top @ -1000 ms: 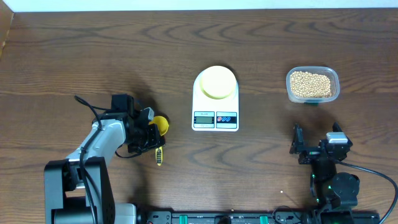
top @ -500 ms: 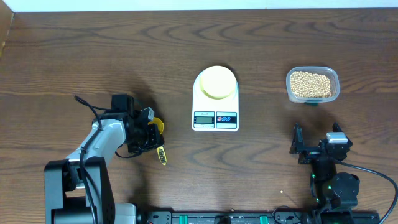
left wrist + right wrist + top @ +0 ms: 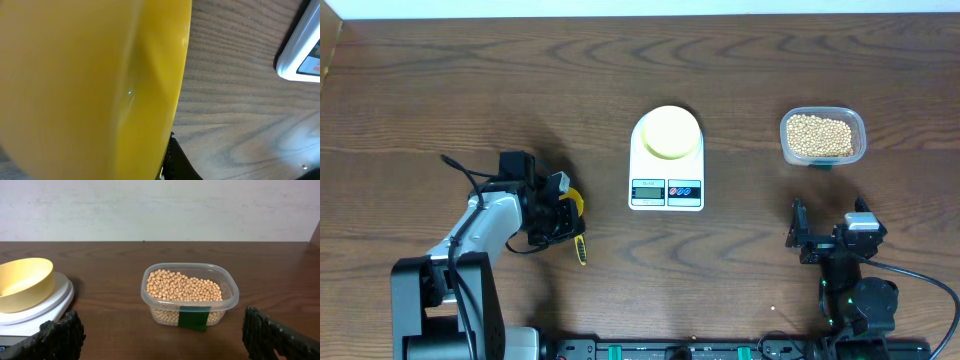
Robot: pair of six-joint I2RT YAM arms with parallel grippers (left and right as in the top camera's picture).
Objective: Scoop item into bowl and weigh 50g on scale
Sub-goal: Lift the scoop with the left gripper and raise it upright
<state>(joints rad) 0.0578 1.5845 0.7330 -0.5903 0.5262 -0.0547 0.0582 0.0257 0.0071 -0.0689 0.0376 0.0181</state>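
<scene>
- Progress sits at the very start: the bowl [image 3: 670,130] rests empty on the scale [image 3: 666,172] at the centre of the overhead view, and the beans [image 3: 820,135] all lie in the clear tub [image 3: 861,124] at upper right.
- Your left gripper [image 3: 560,212], at lower left, is clamped shut on the yellow scoop [image 3: 578,203]. The scoop's yellow body fills the left wrist view, and its handle pokes toward the bottom edge.
- Your right gripper [image 3: 830,232], at lower right, stands wide apart and holds nothing, facing the tub.
- The beans are well apart from your scoop hand, with the scale between them.
- What remains, by my judgement, is everything: carry the scoop to the tub, fill it, tip it into the bowl, and top up to the target weight.
</scene>
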